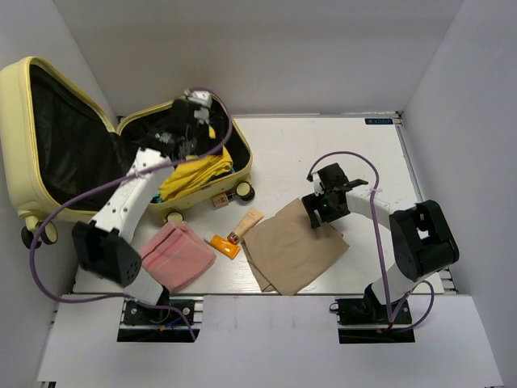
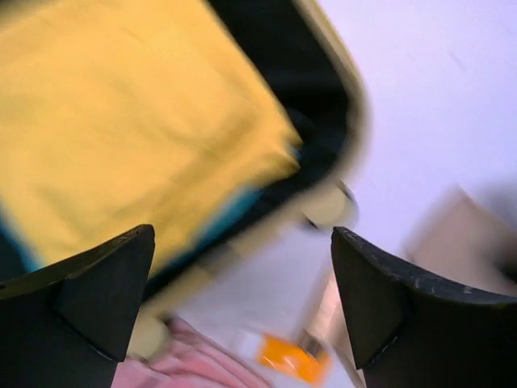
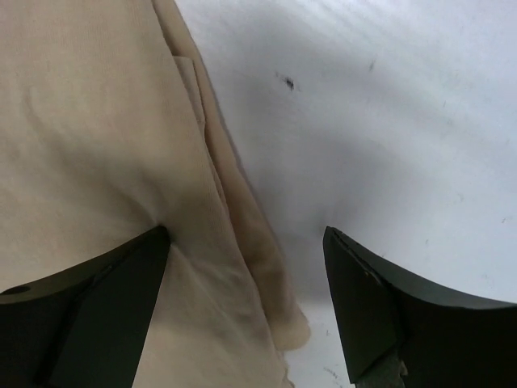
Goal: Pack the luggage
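On the top camera I am seeing the luggage (image 1: pixel 16 121) lying open at the far left of the table (image 1: pixel 323 145), its lid leaning up against the left wall and showing black lining. A yellow garment (image 1: pixel 194 174) is lying in the lower half. The left arm is reaching over that half, and the left gripper (image 1: pixel 184 129) is hanging above the garment; from here I cannot tell how its jaws are standing. A pink towel (image 1: pixel 176 255), an orange tube (image 1: pixel 224 245) and a cream tube (image 1: pixel 246 222) are lying on the table just in front of the case. The right gripper (image 1: pixel 323 202) is hovering at the far right edge of a beige cloth (image 1: pixel 291 246) spread near the middle.

The left wrist camera is giving me a blurred picture. The left gripper (image 2: pixel 242 234) is standing wide open with nothing between its fingers. Below it I am making out the yellow garment (image 2: pixel 137 121), the luggage rim (image 2: pixel 355 113), two wheels (image 2: pixel 331 206), the pink towel (image 2: pixel 194 364) and the orange tube (image 2: pixel 291 356).

On the right wrist camera the right gripper (image 3: pixel 246 234) is also gaping open and holding nothing. It is straddling the folded edge of the beige cloth (image 3: pixel 97 121), one finger over the cloth and the other over bare table (image 3: pixel 388 121). I cannot tell whether the fingers are touching down.
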{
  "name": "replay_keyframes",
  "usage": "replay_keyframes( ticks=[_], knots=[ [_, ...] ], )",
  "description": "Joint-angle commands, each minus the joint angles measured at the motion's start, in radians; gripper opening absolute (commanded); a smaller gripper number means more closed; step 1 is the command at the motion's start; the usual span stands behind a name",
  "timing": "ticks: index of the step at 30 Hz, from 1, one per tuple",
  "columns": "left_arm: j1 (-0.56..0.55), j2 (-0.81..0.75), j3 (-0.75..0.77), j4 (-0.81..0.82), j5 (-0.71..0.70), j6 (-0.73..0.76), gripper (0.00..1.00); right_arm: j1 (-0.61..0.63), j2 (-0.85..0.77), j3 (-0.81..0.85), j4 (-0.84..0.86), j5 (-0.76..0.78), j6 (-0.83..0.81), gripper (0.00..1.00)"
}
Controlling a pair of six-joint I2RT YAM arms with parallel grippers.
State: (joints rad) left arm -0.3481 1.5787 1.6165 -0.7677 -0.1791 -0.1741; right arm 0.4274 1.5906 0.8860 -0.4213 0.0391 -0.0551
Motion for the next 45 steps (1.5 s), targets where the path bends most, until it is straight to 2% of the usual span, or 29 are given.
replay_keyframes(
  ticks=[1,4,6,8,10,13,14,16,18,19,23,26,29,34,38,45],
  knots=[
    [-0.037,-0.064,-0.162,-0.068,0.281,-0.108,1.0,0.001,0.043,0.036,0.056,0.056,0.024,0.82],
    [-0.089,-0.195,-0.382,-0.031,0.374,-0.178,1.0,0.002,0.028,0.005,0.056,0.015,0.046,0.77],
    [-0.155,-0.25,-0.421,-0.102,0.334,-0.218,1.0,0.001,0.008,-0.019,0.082,-0.019,0.047,0.73],
    [-0.219,-0.307,-0.519,-0.105,0.363,-0.257,1.0,0.001,-0.004,-0.05,0.098,-0.03,0.047,0.73],
    [-0.296,-0.352,-0.614,-0.075,0.411,-0.304,1.0,0.002,-0.009,-0.056,0.092,-0.068,0.083,0.73],
    [-0.348,-0.35,-0.699,0.051,0.457,-0.35,1.0,0.001,-0.041,-0.073,0.108,-0.054,0.116,0.73],
    [-0.353,-0.344,-0.72,0.085,0.533,-0.354,1.0,0.001,-0.046,-0.09,0.116,-0.053,0.124,0.73],
    [-0.379,-0.295,-0.722,0.146,0.562,-0.346,1.0,-0.003,-0.076,-0.107,0.151,-0.044,0.171,0.73],
    [-0.399,-0.231,-0.684,0.146,0.56,-0.352,1.0,0.001,-0.089,-0.12,0.176,-0.007,0.195,0.73],
    [-0.413,-0.147,-0.666,0.115,0.572,-0.352,1.0,0.001,-0.113,-0.133,0.187,0.001,0.213,0.73],
    [-0.457,-0.046,-0.584,0.093,0.492,-0.407,1.0,-0.001,-0.153,-0.162,0.233,0.039,0.258,0.73],
    [-0.457,-0.037,-0.589,0.111,0.463,-0.472,1.0,0.001,-0.162,-0.171,0.228,0.099,0.259,0.75],
    [-0.479,-0.089,-0.668,0.169,0.431,-0.528,1.0,-0.002,-0.17,-0.176,0.233,0.14,0.254,0.75],
    [-0.552,-0.138,-0.768,0.145,0.297,-0.628,1.0,0.001,-0.201,-0.185,0.306,0.121,0.267,0.75],
    [-0.595,-0.108,-0.796,0.176,0.288,-0.685,1.0,0.002,-0.23,-0.197,0.358,0.125,0.281,0.76],
    [-0.646,-0.063,-0.863,0.343,0.205,-0.853,1.0,0.001,-0.351,-0.28,0.394,0.156,0.314,0.76]
  ],
)
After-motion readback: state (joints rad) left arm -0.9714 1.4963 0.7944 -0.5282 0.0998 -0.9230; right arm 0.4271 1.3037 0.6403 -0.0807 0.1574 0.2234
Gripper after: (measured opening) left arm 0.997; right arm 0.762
